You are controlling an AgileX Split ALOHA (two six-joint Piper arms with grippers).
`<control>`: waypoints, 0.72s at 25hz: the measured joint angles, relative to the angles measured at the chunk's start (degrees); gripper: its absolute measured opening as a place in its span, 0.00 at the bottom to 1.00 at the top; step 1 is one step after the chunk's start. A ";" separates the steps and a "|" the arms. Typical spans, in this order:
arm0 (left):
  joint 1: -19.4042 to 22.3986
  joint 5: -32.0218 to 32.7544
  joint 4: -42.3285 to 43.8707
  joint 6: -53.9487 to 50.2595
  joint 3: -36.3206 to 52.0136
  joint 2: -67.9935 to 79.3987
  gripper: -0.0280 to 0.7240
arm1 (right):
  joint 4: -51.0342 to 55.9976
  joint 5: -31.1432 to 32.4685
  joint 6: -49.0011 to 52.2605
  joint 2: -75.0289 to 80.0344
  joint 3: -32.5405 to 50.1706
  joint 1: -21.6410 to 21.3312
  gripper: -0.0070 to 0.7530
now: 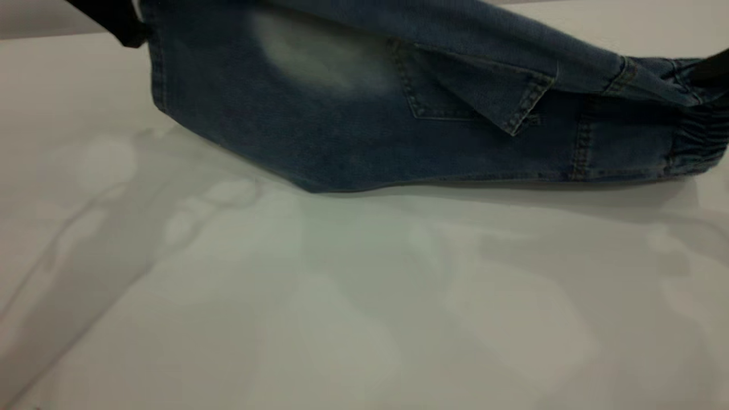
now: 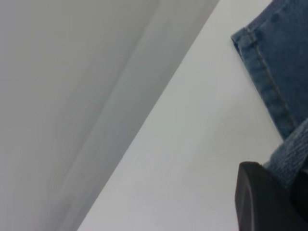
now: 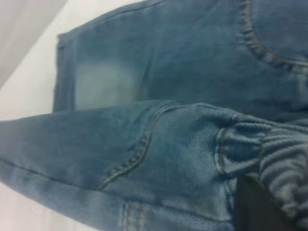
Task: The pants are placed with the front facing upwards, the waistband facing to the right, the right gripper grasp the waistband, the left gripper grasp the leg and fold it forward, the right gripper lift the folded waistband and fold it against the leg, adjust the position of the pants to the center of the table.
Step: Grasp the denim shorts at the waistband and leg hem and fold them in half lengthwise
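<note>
The pants (image 1: 398, 114) stretch lengthwise across the upper frame, lower edge on the tabletop (image 1: 342, 313), left end effector (image 1: 122, 25) clamped on the leg, right end effector (image 1: 715, 68) on the waistband (image 1: 697, 136).

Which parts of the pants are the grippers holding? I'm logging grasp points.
The left gripper holds the pants at the leg hem; the right gripper holds the waistband.

You're pinching the leg with the left gripper (image 1: 128, 28) and clamping the waistband with the right gripper (image 1: 712, 71), both raised.
</note>
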 joint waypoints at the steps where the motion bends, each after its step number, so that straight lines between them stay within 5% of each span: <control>1: 0.00 0.00 0.06 0.00 -1.09 1.14 0.16 | 0.00 -0.01 0.00 0.93 -0.50 0.00 0.05; 18: 0.00 -4.50 8.68 -2.48 -7.21 12.34 0.16 | 0.00 2.06 -0.10 11.52 -8.03 0.00 0.05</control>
